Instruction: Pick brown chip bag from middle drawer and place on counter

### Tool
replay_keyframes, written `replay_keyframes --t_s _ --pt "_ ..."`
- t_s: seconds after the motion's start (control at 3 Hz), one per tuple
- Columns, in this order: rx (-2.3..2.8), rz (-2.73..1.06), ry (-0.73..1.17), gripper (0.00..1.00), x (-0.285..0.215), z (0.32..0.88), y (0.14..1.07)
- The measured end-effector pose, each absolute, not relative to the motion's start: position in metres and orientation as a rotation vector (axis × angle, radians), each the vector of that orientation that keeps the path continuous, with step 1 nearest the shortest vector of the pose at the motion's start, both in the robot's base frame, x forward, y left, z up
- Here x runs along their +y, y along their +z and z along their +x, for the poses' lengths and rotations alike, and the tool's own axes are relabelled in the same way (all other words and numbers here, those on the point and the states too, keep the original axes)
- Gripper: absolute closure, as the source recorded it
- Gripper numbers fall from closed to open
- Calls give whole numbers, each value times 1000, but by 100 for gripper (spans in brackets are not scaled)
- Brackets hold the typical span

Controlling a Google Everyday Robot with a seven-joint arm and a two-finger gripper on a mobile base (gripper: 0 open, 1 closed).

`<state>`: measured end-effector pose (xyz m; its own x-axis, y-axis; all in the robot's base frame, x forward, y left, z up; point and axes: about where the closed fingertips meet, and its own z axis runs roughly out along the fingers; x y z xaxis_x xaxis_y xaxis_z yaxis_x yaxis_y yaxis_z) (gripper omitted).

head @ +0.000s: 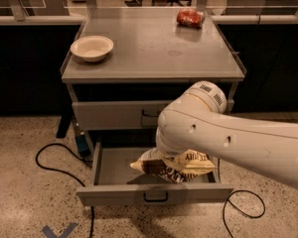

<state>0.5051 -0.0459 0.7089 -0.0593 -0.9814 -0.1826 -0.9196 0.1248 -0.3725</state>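
The brown chip bag point(175, 165), crinkled dark brown and cream, hangs just under the end of my white arm, a little above the floor of the open middle drawer point(154, 194). My gripper point(168, 155) is mostly hidden behind the wrist; it is shut on the top of the bag. The bag casts a shadow on the drawer floor. The grey counter point(154, 48) is above, at the top of the cabinet.
A white bowl point(92, 47) sits at the counter's left. A red-orange packet point(190, 18) lies at its back right. The upper drawer point(116, 114) is closed. Black cables point(52, 162) trail on the speckled floor on both sides. My forearm point(253, 145) crosses the right side.
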Motion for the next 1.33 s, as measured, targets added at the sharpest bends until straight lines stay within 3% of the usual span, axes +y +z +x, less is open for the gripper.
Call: replay_keyframes --t_s 0.33,1.0,1.33 --pt "2035 -1830 -220 100 -49 509 712" --pt "1984 -1828 -447 100 -49 514 859" --pt "1995 -1815 -447 100 -52 519 858"
